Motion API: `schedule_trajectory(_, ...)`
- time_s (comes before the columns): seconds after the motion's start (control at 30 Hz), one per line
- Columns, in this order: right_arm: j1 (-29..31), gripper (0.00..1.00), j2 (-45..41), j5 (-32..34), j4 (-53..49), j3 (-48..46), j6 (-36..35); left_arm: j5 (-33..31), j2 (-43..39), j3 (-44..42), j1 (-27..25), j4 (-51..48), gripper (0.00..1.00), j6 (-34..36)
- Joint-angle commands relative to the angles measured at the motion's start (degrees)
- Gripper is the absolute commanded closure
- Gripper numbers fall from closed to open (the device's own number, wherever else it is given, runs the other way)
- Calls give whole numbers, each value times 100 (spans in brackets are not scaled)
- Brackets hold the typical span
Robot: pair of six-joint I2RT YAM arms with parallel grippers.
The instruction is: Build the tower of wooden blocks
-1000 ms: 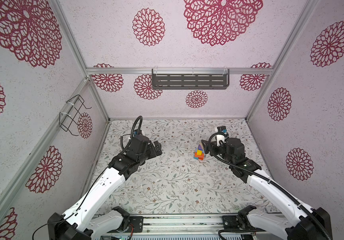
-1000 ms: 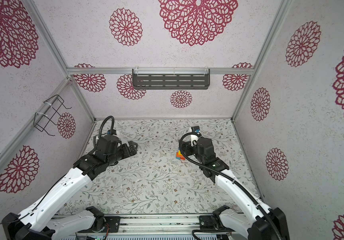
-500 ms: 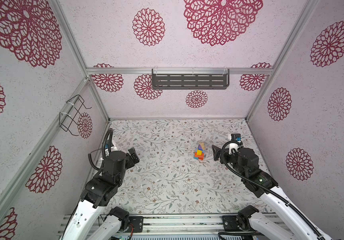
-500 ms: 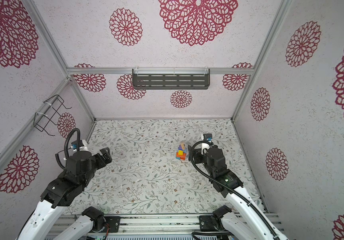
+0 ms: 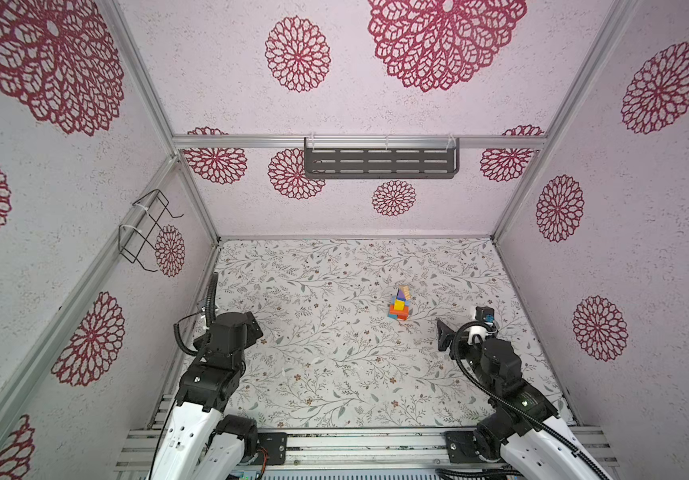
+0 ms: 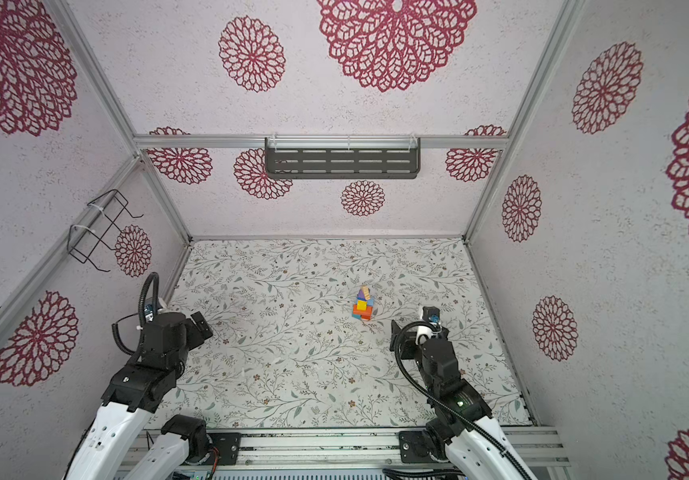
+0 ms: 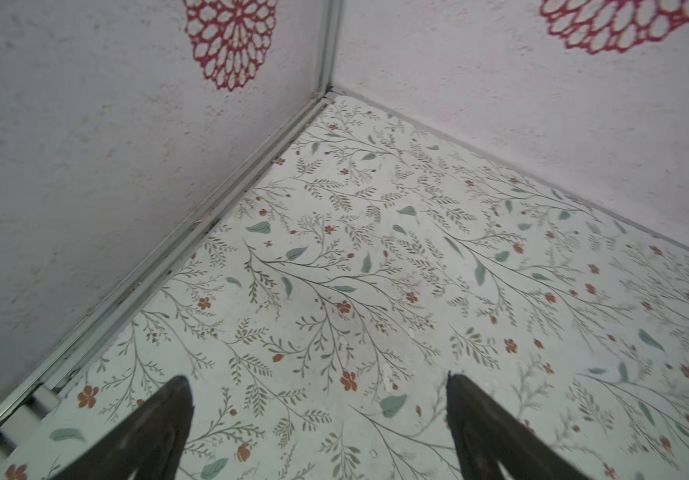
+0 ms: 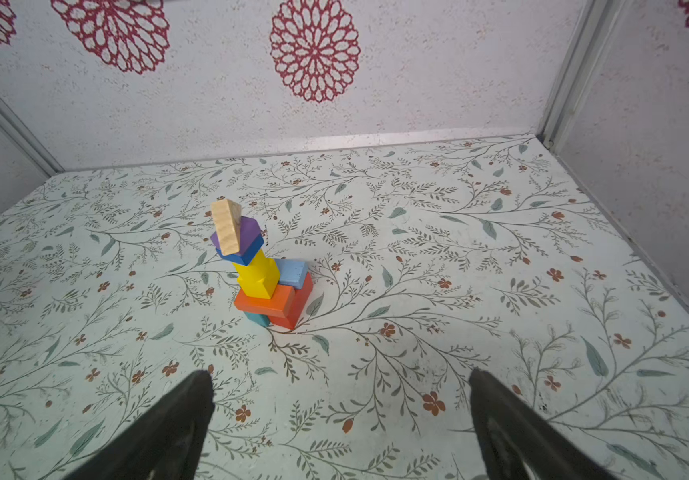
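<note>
In the last second the right gripper [image 8: 339, 374] has backed away from the tower [image 8: 259, 266], and the left gripper [image 7: 316, 377] has drawn back to the worktop's [image 5: 334, 374] left edge. Both jaws are spread wide and hold nothing. The tower stands untouched, right of the worktop's centre, with the unpainted wedge [image 8: 226, 226] on top, so I judge the build finished, with 0 pieces left to place.

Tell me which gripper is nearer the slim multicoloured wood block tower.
Right. The right gripper, open, sits just right of the tower, apart from it; the left gripper, open, sits far left, by the side wall.
</note>
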Motion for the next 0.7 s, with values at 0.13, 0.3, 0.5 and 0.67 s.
schedule_trajectory(0.13, -22, 1, -145, 525, 2024, -869, -119, 456, 1132, -685, 882, 2327, 3, 681)
schedule_trajectory(0.3, -26, 1, 992, 896, 3308, -1119, -282, 656, 2361, -524, 1427, 3012, 3, 948)
schedule_trajectory(0.5, -211, 1, 1830, 1655, 4427, -1152, -967, 221, 2760, -949, 1561, 4602, 3, 1543)
schedule_trajectory(0.67, -699, 1, 2462, 1684, 5052, -1076, -969, 910, 3401, -925, 1814, 5328, 3, 1650)
